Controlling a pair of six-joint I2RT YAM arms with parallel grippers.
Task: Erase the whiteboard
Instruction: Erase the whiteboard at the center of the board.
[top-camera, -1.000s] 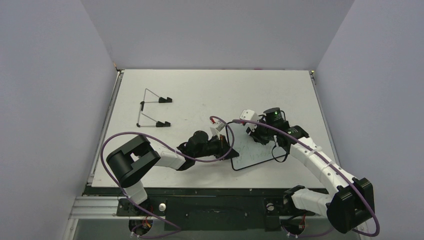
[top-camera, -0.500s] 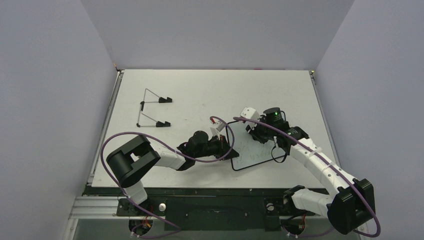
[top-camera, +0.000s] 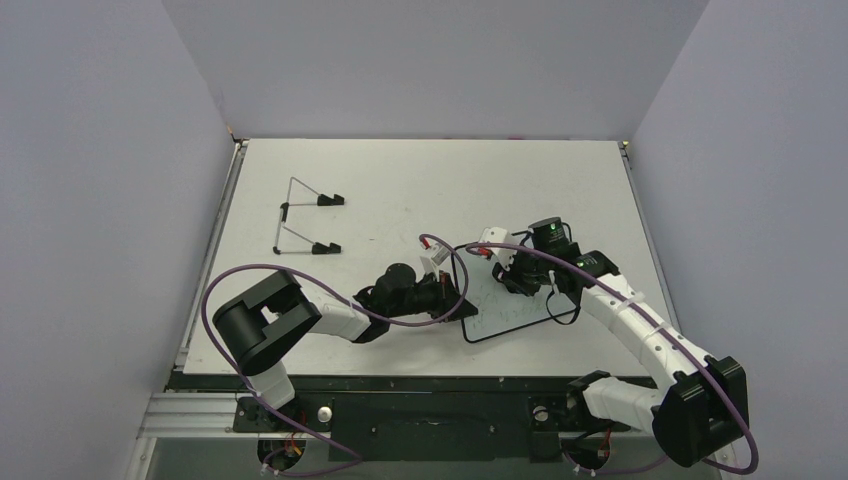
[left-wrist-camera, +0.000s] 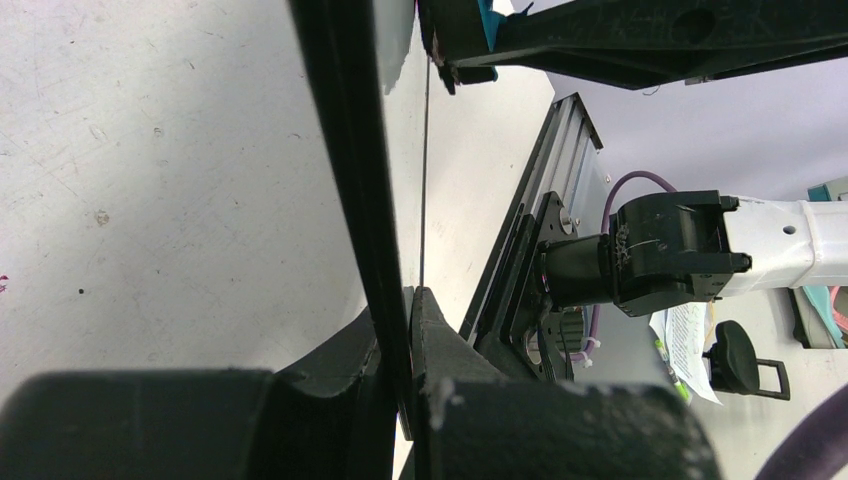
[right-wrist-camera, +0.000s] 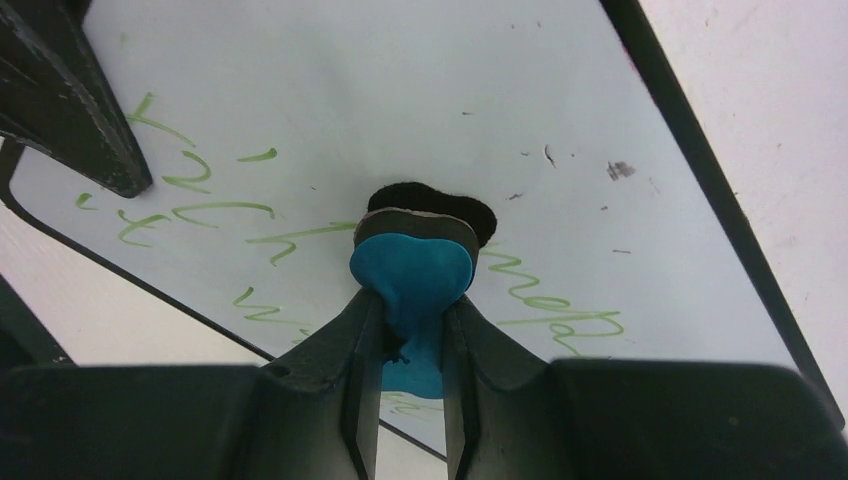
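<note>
Slid my right gripper (right-wrist-camera: 410, 300) a little nearer across the board (right-wrist-camera: 400, 90), jaws pinched tight on the eraser (right-wrist-camera: 412, 262), pad on the face.
My left gripper (left-wrist-camera: 398, 330) is clamped on the board's rim, holding it tilted over the table (top-camera: 400, 180); green writing (right-wrist-camera: 205, 210) is left, so I judge wiping far from done.

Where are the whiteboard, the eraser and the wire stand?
whiteboard (right-wrist-camera: 400, 100), right wrist view, bare white face.
eraser (right-wrist-camera: 410, 270), right wrist view, blue upper part.
wire stand (top-camera: 322, 248), top external view, near black foot.
</note>
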